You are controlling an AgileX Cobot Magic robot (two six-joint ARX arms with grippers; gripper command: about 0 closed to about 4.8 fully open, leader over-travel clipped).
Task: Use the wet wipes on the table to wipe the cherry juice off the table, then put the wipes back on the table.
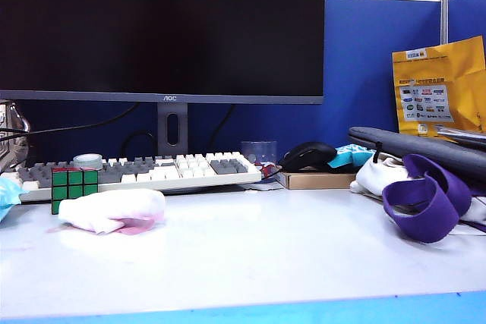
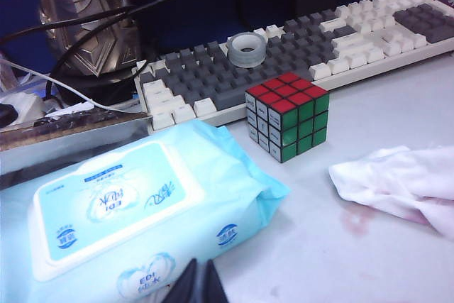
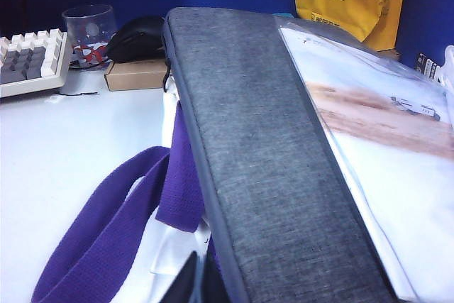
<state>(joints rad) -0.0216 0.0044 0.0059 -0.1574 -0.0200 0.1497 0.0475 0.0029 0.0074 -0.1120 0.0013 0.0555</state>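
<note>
Your left jaws point(image 2: 197, 283) are together, empty; wet wipes point(image 2: 401, 182) lie on the worktop point(image 2: 340, 260) at their 2 o'clock, apart. Right jaws point(image 3: 193, 282) together over the purple strap point(image 3: 106, 232).

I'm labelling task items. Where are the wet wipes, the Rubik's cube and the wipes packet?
wet wipes point(image 1: 114, 210), exterior view, middle of crumpled sheet.
Rubik's cube point(image 2: 287, 115), left wrist view, near vertical edge.
wipes packet point(image 2: 113, 204), left wrist view, lid label.
</note>
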